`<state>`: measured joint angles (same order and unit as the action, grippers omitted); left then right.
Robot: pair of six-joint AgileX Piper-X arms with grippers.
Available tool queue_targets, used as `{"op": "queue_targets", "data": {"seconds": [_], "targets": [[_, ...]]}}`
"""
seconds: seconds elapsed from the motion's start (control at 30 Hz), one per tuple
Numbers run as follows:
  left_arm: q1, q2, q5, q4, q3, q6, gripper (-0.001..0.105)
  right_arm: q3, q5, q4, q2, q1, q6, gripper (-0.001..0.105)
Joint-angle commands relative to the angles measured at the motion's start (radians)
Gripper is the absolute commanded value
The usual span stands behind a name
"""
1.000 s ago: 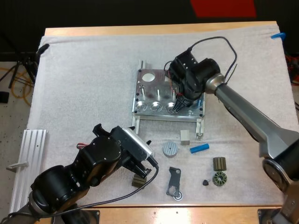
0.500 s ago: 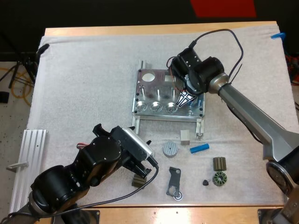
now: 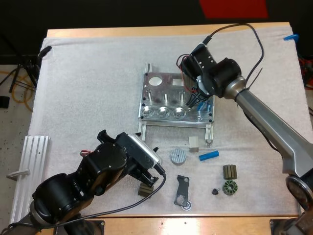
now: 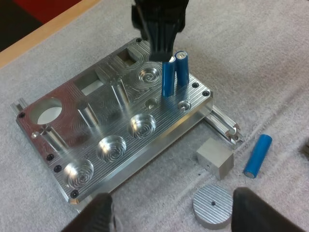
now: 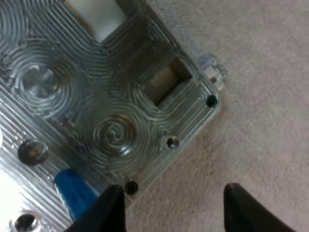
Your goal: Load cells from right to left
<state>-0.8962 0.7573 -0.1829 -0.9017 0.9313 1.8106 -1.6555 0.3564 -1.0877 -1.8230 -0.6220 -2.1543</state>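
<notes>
Your right claw (image 3: pixel 197 102), fingers apart, hangs over two upright cells (image 4: pixel 168 77) at right end of fixture (image 3: pixel 159 98); left claw (image 4: pixel 174 212) apart. Judged: seating done; next, fetch loose cell (image 3: pixel 209 155), lower right of frame.

High camera looks down from behind; both wrist cameras closely face the fixture (image 3: pixel 159 93)

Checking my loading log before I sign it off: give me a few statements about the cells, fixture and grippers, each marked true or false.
Two blue cells stand upright in the metal fixture. True.
A third blue cell lies on the mat beside the metal block. True.
The left gripper holds a cell. False: it is open and empty.
The round metal disc rests on the fixture. False: it lies on the mat.
</notes>
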Motion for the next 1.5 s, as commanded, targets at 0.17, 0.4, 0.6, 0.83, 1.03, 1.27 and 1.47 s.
{"op": "queue_targets", "data": {"seconds": [0.17, 0.4, 0.6, 0.83, 1.03, 1.27, 1.47], "targets": [[0.001, -0.008, 0.0, 0.017, 0.002, 0.002, 0.052, -0.005, 0.011, -0.04, 0.012, 0.002, 0.005, 0.045], [0.001, -0.008, 0.0, 0.017, 0.002, 0.002, 0.052, 0.015, 0.038, -0.032, 0.003, 0.002, -0.004, 0.045], [0.001, -0.008, 0.0, 0.017, 0.002, 0.002, 0.052, 0.043, 0.067, -0.027, -0.012, 0.002, 0.003, 0.045], [0.001, -0.008, 0.0, 0.017, 0.002, 0.002, 0.052, 0.043, 0.047, -0.027, -0.021, 0.002, 0.021, 0.045], [0.001, -0.008, 0.0, 0.017, 0.002, 0.002, 0.052, 0.043, -0.006, -0.027, -0.021, 0.002, 0.035, 0.045], [0.001, -0.008, 0.0, 0.017, 0.002, 0.002, 0.052, 0.043, -0.047, -0.027, -0.021, 0.002, 0.042, 0.045], [0.001, -0.008, 0.0, 0.017, 0.002, 0.002, 0.052, 0.043, -0.05, -0.027, -0.021, 0.002, 0.042, 0.045]]}}
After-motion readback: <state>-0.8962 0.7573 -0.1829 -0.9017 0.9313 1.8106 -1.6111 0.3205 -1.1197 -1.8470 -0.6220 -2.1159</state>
